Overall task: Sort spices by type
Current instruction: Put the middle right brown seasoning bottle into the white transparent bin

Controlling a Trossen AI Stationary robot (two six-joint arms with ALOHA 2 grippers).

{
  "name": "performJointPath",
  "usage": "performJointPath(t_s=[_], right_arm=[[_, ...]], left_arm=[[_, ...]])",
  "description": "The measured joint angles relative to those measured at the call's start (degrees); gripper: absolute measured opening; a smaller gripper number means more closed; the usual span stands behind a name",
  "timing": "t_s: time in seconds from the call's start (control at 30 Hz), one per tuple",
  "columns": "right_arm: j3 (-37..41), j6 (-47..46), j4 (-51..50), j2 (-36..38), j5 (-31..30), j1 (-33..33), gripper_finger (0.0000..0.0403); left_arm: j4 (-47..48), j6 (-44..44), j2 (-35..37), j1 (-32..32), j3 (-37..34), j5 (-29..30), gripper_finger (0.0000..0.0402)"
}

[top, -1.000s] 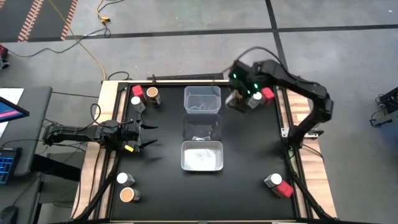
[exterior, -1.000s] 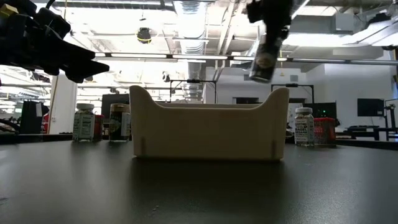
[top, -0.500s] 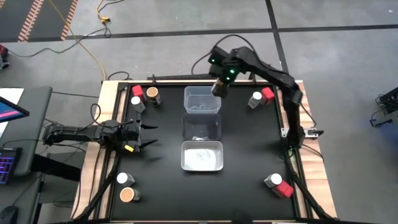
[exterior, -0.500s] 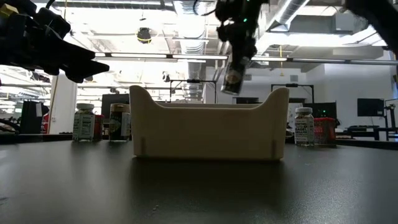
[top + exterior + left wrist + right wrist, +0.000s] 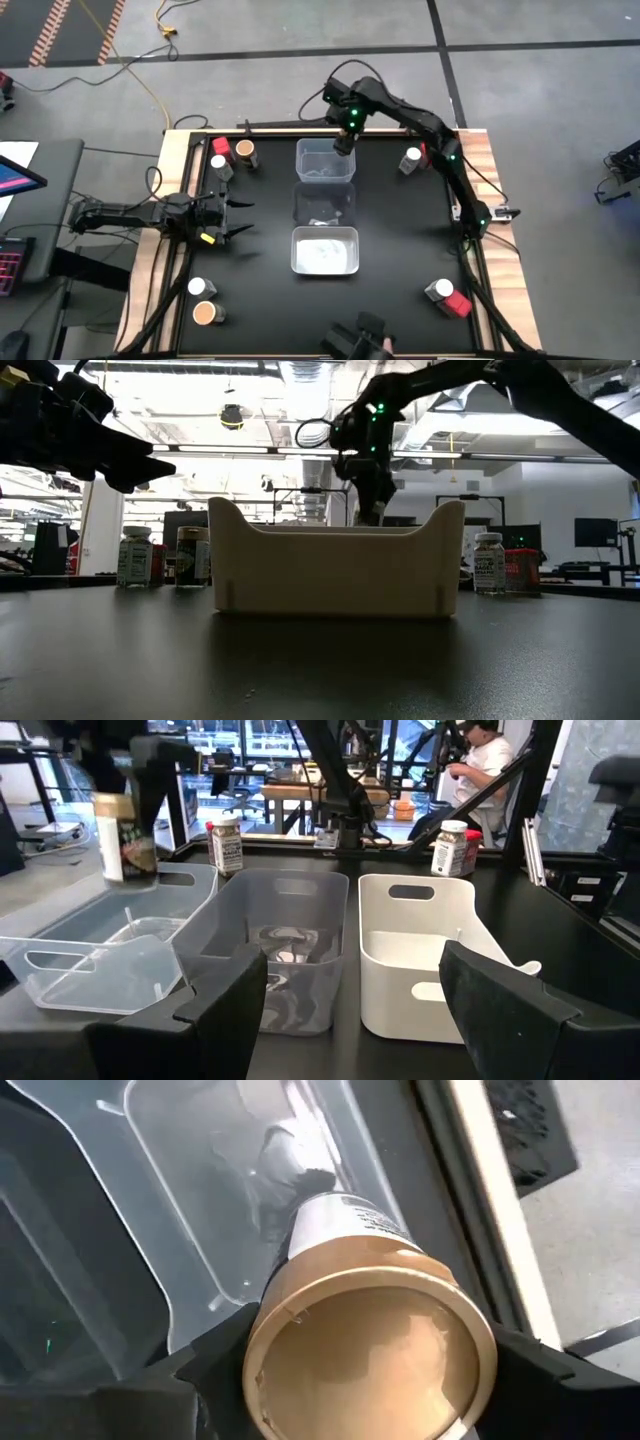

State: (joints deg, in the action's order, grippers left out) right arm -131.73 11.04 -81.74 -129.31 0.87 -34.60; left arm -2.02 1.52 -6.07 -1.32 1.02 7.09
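The right jaws (image 5: 365, 1380) are clenched on a tan-topped spice jar (image 5: 368, 1342), holding it over the far clear bin (image 5: 325, 160), close to that bin's far right corner; in the low view the jar itself is hidden behind the white bin (image 5: 335, 565). The left jaws (image 5: 232, 217) stand released and hold nothing, hovering over the table (image 5: 400, 250) left of the middle clear bin (image 5: 324, 204). The other spice jars sit in small groups at the table's corners: three at the far left (image 5: 228, 155), a white-topped one and a red one at the far right, two at the near left (image 5: 204, 300), and two at the near right (image 5: 446, 296).
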Motion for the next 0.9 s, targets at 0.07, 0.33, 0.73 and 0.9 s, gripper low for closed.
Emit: performJointPath(t_s=[0.07, 0.33, 0.73, 0.9], right_arm=[[-0.01, 0.16, 0.71, -1.09, 1.07, 0.05, 0.0306], [-0.01, 1.85, 1.03, -4.24, 2.36, 0.82, 0.0306], [1.20, 3.92, 1.24, -4.16, 0.02, 0.69, 0.0306], [1.94, 4.29, 2.92, -4.16, 0.02, 0.76, 0.0306]], left_arm=[[0.00, 0.00, 0.00, 0.01, -0.01, -0.01, 0.0285], [0.00, 0.02, 0.00, 0.02, 0.00, -0.02, 0.0285], [0.00, 0.00, 0.00, 0.00, 0.00, -0.01, 0.0285], [0.00, 0.00, 0.00, 0.00, -0.01, -0.01, 0.0285]])
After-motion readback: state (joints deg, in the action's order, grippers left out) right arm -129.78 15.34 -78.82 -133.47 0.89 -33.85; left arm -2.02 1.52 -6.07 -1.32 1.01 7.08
